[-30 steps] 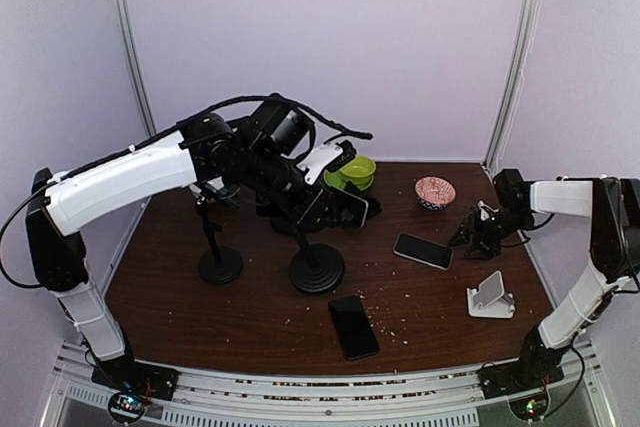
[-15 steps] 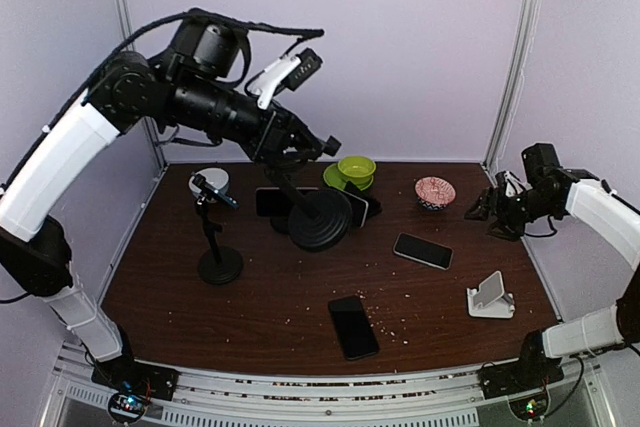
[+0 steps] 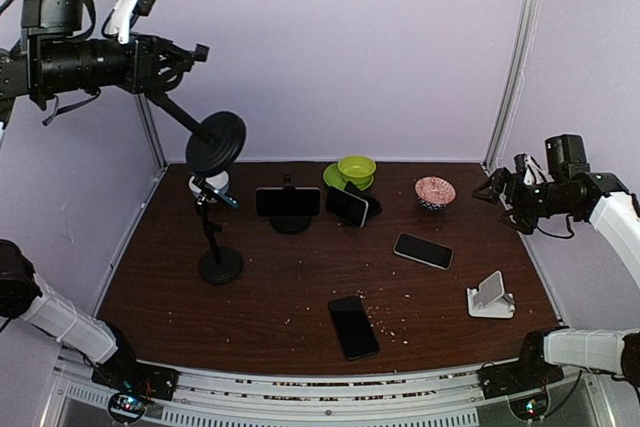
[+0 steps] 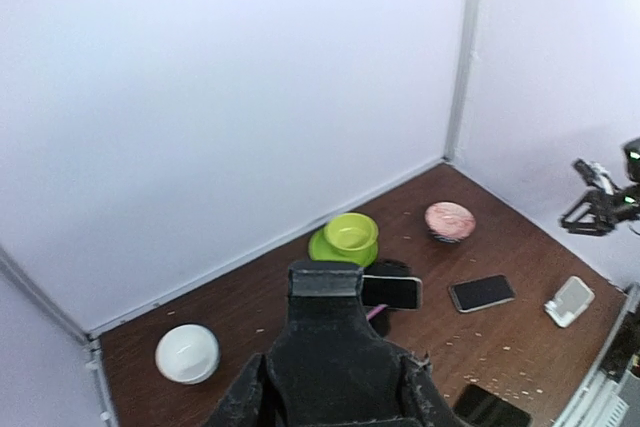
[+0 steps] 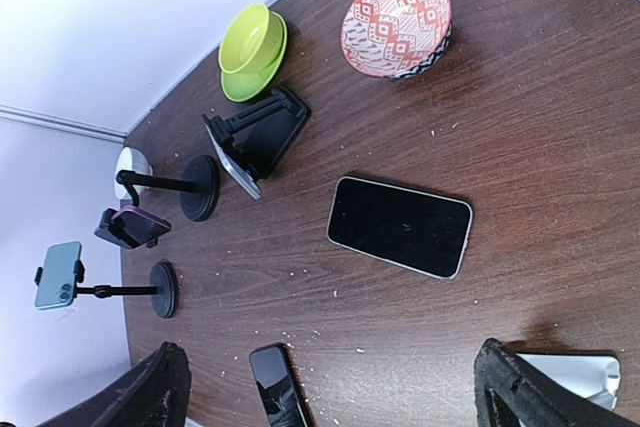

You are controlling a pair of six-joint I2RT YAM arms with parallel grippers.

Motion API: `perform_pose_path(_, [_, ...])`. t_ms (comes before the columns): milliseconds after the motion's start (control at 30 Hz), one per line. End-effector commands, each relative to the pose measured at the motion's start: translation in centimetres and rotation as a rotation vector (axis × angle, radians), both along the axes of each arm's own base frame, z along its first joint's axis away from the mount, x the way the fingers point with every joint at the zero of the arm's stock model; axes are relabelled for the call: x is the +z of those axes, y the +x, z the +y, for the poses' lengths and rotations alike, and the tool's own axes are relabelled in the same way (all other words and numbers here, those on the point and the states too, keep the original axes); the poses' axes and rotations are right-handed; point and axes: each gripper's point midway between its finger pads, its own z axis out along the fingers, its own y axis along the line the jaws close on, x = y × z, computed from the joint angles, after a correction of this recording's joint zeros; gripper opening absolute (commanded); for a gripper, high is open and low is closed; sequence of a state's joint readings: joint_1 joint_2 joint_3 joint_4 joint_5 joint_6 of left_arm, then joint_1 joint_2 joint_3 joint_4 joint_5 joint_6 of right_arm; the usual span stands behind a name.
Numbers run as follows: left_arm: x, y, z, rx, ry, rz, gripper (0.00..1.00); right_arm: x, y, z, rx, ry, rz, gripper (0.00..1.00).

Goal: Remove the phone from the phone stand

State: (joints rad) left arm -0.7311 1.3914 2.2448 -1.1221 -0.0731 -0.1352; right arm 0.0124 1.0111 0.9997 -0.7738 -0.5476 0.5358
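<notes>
High at 10 o'clock, the left tool (image 3: 175, 65) pinches a black phone stand (image 3: 215, 141) clear of the surface (image 3: 280, 287) (what its clamp holds, I cannot tell). At 3 o'clock the right tool (image 3: 503, 195) hangs spread, empty. A phone (image 3: 287, 202) sits clamped in a second stand (image 3: 291, 224) at 12 o'clock.

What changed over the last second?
The left gripper lifted the black round-based pole stand off the brown wooden table, up and left; it holds it aloft. The right gripper drew back rightward and opened wide, empty. The black phone in its rear stand and everything else stayed put.
</notes>
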Motion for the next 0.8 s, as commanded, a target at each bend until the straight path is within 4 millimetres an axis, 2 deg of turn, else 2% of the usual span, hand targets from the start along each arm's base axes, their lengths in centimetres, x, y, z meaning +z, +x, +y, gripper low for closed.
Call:
perform_pose_path(0, [2.9, 0.8, 5.6, 0.175, 0.005, -0.120, 0.00, 1.6, -0.2, 0.3, -0.014, 0.032, -0.050, 1.00])
perform_pose_path(167, [0.8, 2.2, 10.2, 0.346, 0.100, -0.083, 0.00, 2.3, -0.1, 0.7, -0.001, 0.040, -0.066, 1.00])
perform_pose_path(400, [-5.2, 4.7, 15.0, 0.555, 0.157, 0.066, 0.00, 2.9, 0.1, 1.0, 0.006, 0.045, -0.083, 1.00])
perform_pose_path(433, [-5.5, 4.8, 15.5, 0.571, 0.146, 0.075, 0.00, 2.9, 0.1, 1.0, 0.009, 0.047, -0.082, 1.00])
perform_pose_path(600, [-9.5, 5.8, 17.0, 0.616, 0.153, 0.157, 0.00, 2.9, 0.2, 1.4, 0.019, 0.053, -0.088, 1.00])
perform_pose_path(767, [-14.1, 6.6, 17.6, 0.634, 0.115, 0.267, 0.00, 3.1, 0.8, 0.5, -0.013, 0.009, -0.119, 1.00])
